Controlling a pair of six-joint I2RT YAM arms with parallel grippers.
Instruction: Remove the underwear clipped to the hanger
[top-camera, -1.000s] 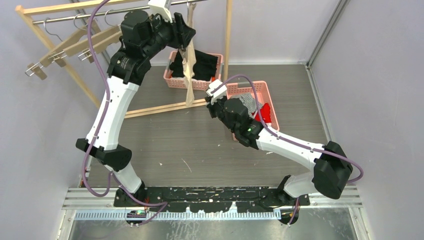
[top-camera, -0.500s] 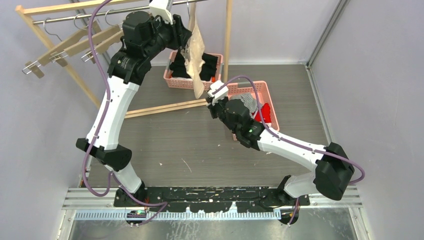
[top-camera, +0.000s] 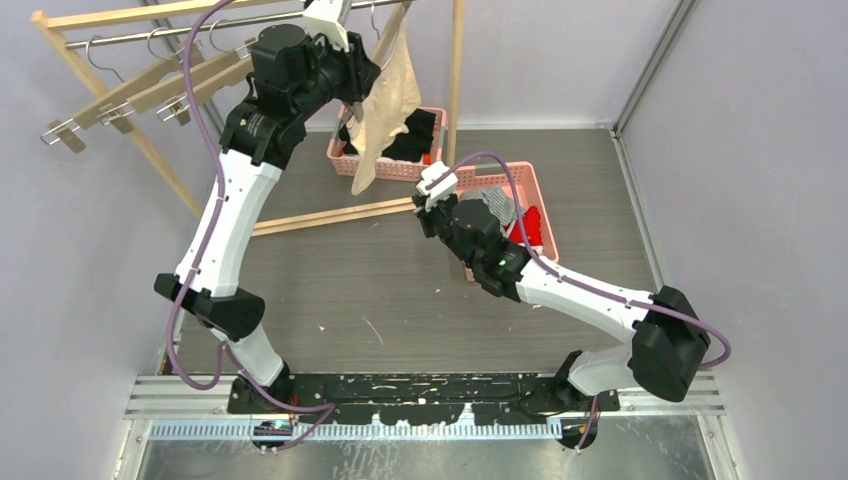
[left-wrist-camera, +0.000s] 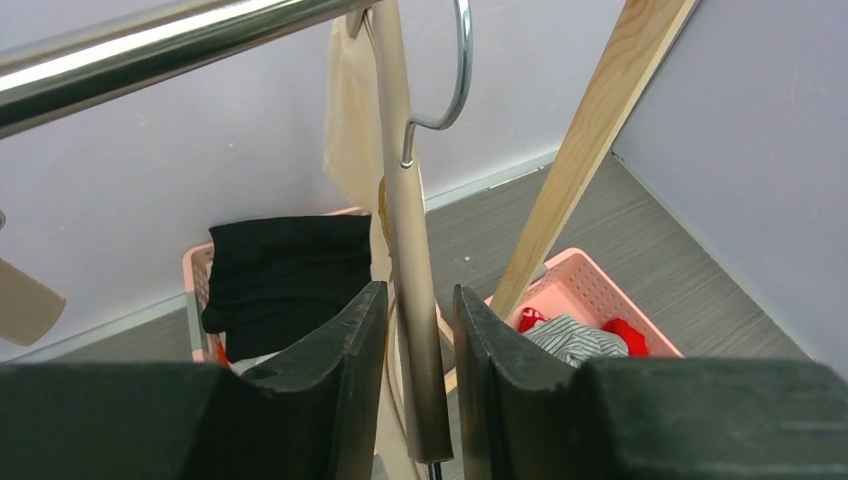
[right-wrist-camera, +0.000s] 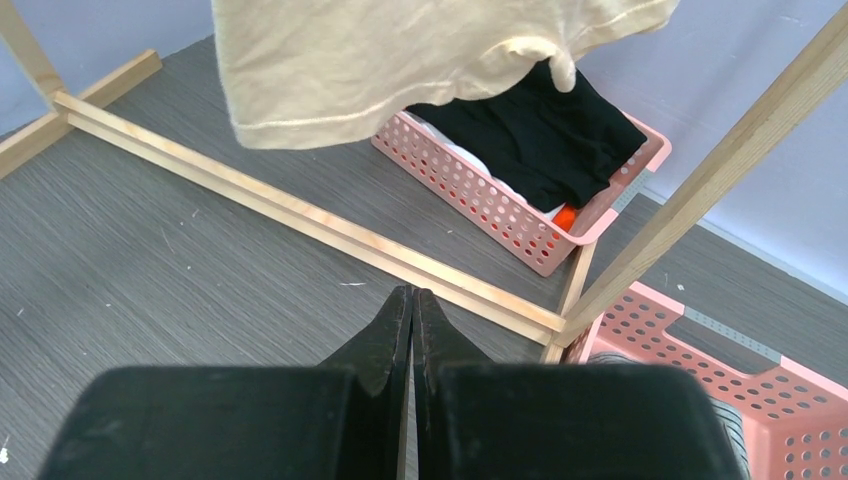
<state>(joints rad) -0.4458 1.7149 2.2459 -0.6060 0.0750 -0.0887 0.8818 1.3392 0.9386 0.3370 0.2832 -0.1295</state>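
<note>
The beige underwear (top-camera: 385, 95) is hanging from the hanger (left-wrist-camera: 395, 150) on the rail (left-wrist-camera: 150, 40). Your left gripper (left-wrist-camera: 415, 300) is holding its jaws narrow around the hanger's wooden bar; you cannot tell whether they are pinching it. Your right gripper (right-wrist-camera: 412, 300) is hovering well above the table (right-wrist-camera: 150, 250), jaws closed on nothing. The striped piece (left-wrist-camera: 565, 335) and the red piece (left-wrist-camera: 625, 335) are lying in the basket (left-wrist-camera: 590, 285).

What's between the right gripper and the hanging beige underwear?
In the right wrist view, the rack's wooden base rail and bare grey floor lie between the shut right gripper and the beige underwear.
</note>
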